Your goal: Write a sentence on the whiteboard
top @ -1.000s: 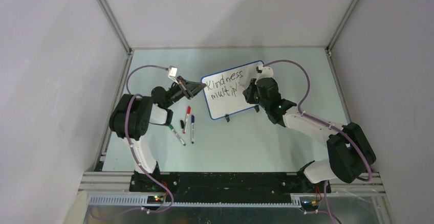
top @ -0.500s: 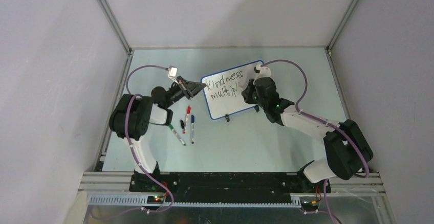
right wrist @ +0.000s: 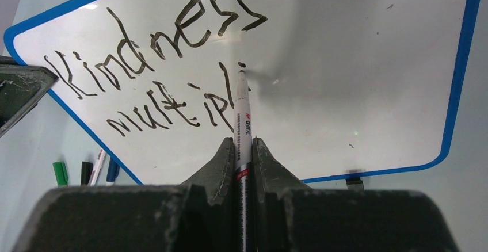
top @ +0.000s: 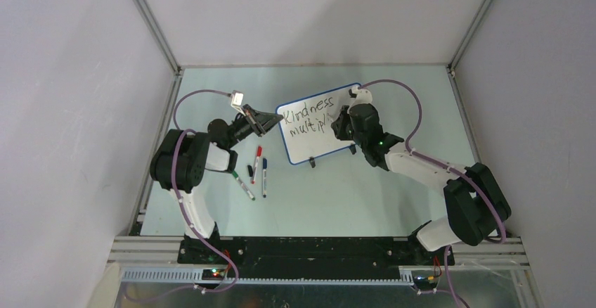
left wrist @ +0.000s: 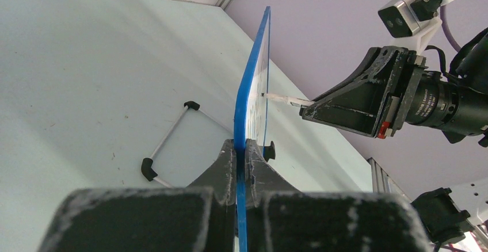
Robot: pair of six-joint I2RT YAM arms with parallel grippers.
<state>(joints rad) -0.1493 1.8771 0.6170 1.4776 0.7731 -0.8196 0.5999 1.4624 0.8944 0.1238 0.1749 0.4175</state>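
Observation:
The whiteboard [top: 320, 146] stands tilted on the table, white with a blue rim. My left gripper [top: 270, 120] is shut on its left edge; in the left wrist view its fingertips [left wrist: 240, 145] pinch the blue rim [left wrist: 250, 99]. The sentence [right wrist: 167, 39] reads "Kindness" above "multipl" in black strokes, also legible from above [top: 307, 117]. My right gripper [right wrist: 243, 141] is shut on a white marker [right wrist: 242, 114]. The marker's tip touches the board just right of the "l", below a small dot. From above, the right gripper [top: 342, 126] sits over the board's right half.
Loose markers lie on the table left of the board: a red one [top: 257, 160], a blue one [top: 264, 176] and a green one [top: 244, 185], with a small black cap [top: 250, 173] between them. A wire stand [left wrist: 167, 142] props the board from behind. Walls close in the table.
My right gripper has shifted slightly left along the board with the marker. The left gripper and the board have not moved.

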